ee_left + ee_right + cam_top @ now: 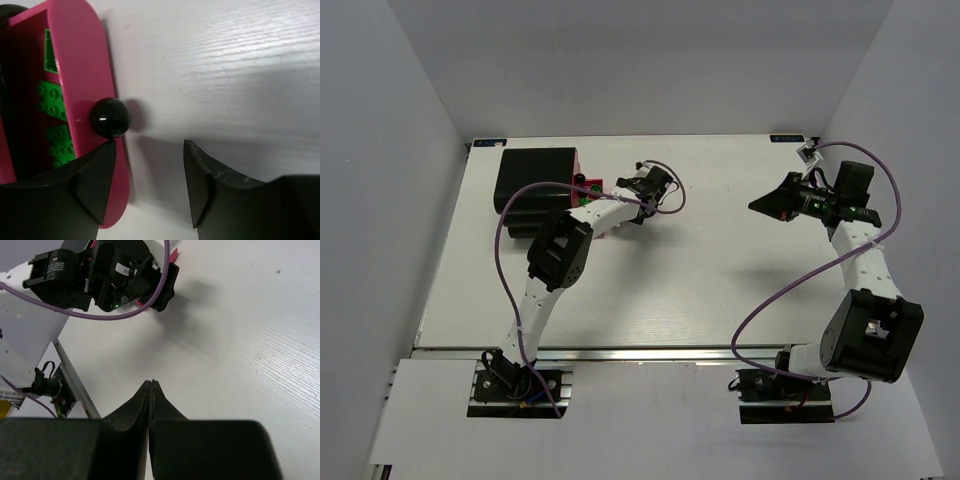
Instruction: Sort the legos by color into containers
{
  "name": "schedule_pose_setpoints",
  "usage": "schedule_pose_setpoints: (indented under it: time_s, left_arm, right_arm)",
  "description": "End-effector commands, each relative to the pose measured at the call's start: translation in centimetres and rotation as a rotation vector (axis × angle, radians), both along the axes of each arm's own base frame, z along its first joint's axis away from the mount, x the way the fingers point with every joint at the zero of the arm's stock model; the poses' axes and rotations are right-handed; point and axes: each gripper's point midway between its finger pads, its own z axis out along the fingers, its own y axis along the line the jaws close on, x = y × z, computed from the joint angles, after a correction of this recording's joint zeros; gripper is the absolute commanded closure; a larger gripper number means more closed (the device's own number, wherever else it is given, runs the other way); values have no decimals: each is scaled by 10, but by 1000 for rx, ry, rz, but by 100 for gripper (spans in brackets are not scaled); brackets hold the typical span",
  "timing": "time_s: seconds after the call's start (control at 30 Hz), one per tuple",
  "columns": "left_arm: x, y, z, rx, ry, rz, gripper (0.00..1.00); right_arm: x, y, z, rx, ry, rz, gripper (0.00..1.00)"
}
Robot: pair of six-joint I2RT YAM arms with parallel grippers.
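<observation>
A pink drawer (82, 65) with a round black knob (110, 117) stands pulled out from the black cabinet (532, 180). Several green legos (52, 100) lie inside it. My left gripper (149, 165) is open and empty, just in front of the drawer face; its left finger overlaps the pink front right below the knob. In the top view the left gripper (642, 190) sits right of the drawer (588, 186). My right gripper (151, 386) is shut and empty, held above bare table at the far right (765, 203). No red or yellow legos show.
The left arm's wrist and purple cable (107, 280) show in the right wrist view. An aluminium rail (640, 350) runs along the table's near edge. White walls enclose the table on three sides.
</observation>
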Motion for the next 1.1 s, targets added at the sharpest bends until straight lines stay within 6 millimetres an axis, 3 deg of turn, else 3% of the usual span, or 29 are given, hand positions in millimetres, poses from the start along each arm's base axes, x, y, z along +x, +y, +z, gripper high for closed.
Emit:
schedule_pose_setpoints:
  time_s: [0.0, 0.2, 0.53, 0.77, 1.0, 1.07]
  left_arm:
    - [2, 20, -1, 77, -2, 51, 33]
    - [0, 34, 3, 112, -15, 97, 24]
    - [-11, 71, -1, 186, 9, 164, 18]
    - [-16, 82, -2, 216, 15, 177, 16]
    - [-19, 86, 0, 227, 3, 179, 25]
    - [-18, 85, 3, 220, -5, 176, 40]
  right_arm:
    - [-6, 1, 5, 15, -22, 18, 100]
    - [-6, -1, 5, 19, -18, 11, 100]
    - [-4, -4, 2, 32, 0, 4, 100]
    - [-3, -7, 3, 38, 4, -5, 100]
    - [-2, -10, 1, 42, 12, -14, 100]
    - [-2, -11, 1, 42, 14, -17, 100]
